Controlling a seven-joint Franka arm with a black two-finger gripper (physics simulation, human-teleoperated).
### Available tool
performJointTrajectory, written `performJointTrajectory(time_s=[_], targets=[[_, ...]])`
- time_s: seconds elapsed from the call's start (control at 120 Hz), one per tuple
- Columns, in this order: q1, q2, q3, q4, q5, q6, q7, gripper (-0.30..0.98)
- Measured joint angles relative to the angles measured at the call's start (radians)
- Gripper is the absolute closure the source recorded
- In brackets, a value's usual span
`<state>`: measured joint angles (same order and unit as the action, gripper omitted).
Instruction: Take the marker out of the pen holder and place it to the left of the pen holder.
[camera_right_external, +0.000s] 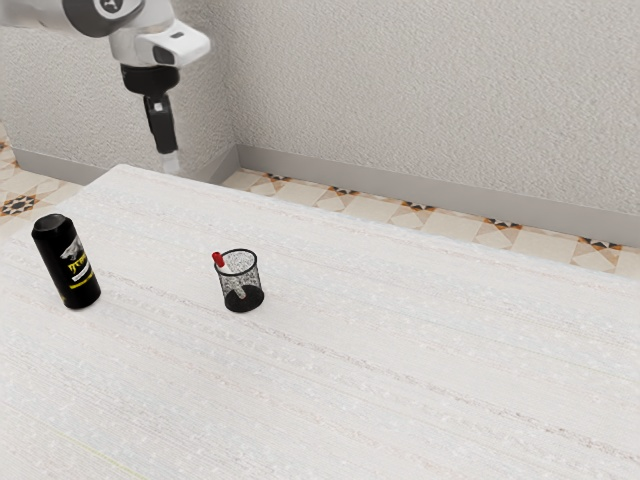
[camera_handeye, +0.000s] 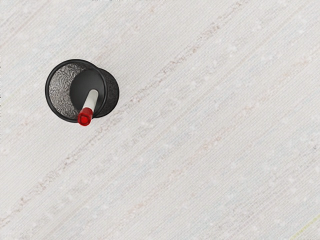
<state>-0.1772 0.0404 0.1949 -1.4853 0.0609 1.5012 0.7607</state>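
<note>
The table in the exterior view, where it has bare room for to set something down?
The table is bare between the black can and the pen holder, and widely from the holder to the exterior view's right and lower edges. It is crowded only at the holder's mouth, where the marker leans on the rim.
</note>
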Motion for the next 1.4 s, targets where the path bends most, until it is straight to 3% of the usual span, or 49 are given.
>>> performJointTrajectory(time_s=[0.367, 0.533, 0.633, 0.825, 1.025, 1.267, 1.3, 1.4], targets=[[-0.019, 0.078, -0.004, -0.008, -0.003, 0.033, 0.110, 0.00], [0.028, 0.015, 0.004, -0.286, -0.020, 0.226, 0.132, 0.00], [0.061, 0.021, 0.006, -0.344, -0.025, 0.327, 0.133, 0.00], [0.115, 0.161, 0.006, -0.321, -0.130, 0.477, 0.193, 0.00], [0.133, 0.301, 0.009, -0.248, -0.197, 0.543, 0.255, 0.00], [0.139, 0.369, 0.011, -0.214, -0.239, 0.571, 0.307, 0.00], [0.139, 0.372, 0.011, -0.212, -0.241, 0.573, 0.313, 0.03], [0.140, 0.375, 0.012, -0.210, -0.255, 0.577, 0.323, 0.31]])
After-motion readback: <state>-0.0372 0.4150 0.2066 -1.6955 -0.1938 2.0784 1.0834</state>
